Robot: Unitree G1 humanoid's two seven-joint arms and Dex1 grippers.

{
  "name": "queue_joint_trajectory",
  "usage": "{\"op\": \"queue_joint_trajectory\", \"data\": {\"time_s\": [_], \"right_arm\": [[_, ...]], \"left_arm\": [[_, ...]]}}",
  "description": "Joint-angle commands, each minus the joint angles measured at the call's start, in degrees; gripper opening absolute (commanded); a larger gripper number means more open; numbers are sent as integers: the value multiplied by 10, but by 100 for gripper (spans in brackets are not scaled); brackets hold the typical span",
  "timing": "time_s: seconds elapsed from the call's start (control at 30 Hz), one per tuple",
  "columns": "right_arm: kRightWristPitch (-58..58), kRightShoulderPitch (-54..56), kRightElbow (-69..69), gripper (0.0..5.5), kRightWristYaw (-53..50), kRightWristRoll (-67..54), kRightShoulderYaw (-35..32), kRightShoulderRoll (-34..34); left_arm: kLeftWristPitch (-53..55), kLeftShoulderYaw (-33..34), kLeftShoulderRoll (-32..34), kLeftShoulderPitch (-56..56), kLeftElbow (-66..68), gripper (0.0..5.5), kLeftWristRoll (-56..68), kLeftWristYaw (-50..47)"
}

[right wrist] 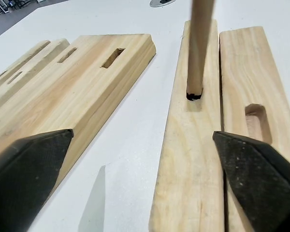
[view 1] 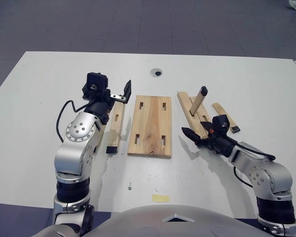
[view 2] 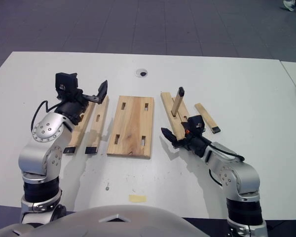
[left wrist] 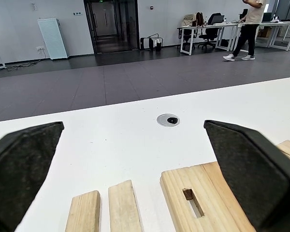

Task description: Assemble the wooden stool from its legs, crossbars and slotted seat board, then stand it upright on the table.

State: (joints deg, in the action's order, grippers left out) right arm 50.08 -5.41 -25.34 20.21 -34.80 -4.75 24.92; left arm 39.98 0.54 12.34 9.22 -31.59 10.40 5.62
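**Both grippers wide, stool parts loose**

The right gripper point(view 1: 203, 129) gaped empty over a pale wooden leg point(right wrist: 188, 159) with a black-tipped crossbar stick point(view 1: 199, 98) upright in its slot. The left gripper point(view 1: 119, 94) gaped, empty, above two flat wooden legs point(view 2: 98, 123). The rectangular slotted seat board point(view 1: 150, 126) lay flat between them.

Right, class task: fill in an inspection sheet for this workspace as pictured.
Surface: white table, round grommet hole.
Job's things: rectangular four-slot wooden seat board centre; flat wooden left legs and right legs flank it, one right leg holding a thin tilted wooden crossbar; short wooden bar beyond.
Clutter: yellow tape scrap; small screw-like speck.
Grippers: left claw open over left legs; right claw open at right legs.
Cables: black cable by left arm.
Surroundings: grey tiled floor.
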Motion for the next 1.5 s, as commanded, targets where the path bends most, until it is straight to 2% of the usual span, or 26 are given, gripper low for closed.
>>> {"op": "queue_joint_trajectory", "data": {"time_s": [0.03, 0.13, 0.37, 0.5, 0.77, 1.0, 1.2, 1.37, 1.5], "right_arm": [[22, 2, 7, 537, -9, 20, 8, 14], [42, 7, 2, 537, -35, 27, -1, 8], [51, 16, -27, 537, -8, 65, 67, 55], [46, 39, -4, 537, -22, 89, 75, 45], [41, 48, 4, 414, -67, 123, 75, -7], [18, 28, -2, 291, -65, 186, 119, 27], [-4, 26, 1, 208, -81, 193, 97, -12], [-48, 24, -2, 208, -65, 184, 85, -42], [-200, 40, 20, 207, -38, 208, 78, -55]], "left_arm": [[10, 5, 6, 10, 6, 540, -6, 1], [16, 10, 6, 10, 4, 540, -5, -1], [12, 0, -1, 9, 3, 540, -11, -6], [15, 0, -3, 18, 9, 540, -10, -7], [13, -18, -4, 16, 12, 540, -17, 0], [15, -9, 3, 21, 15, 540, -16, 4], [15, -14, 4, 11, 14, 540, -19, 5], [18, -18, -3, 20, 16, 540, -10, 11], [57, 51, -39, 62, 15, 540, 76, 20]]}}
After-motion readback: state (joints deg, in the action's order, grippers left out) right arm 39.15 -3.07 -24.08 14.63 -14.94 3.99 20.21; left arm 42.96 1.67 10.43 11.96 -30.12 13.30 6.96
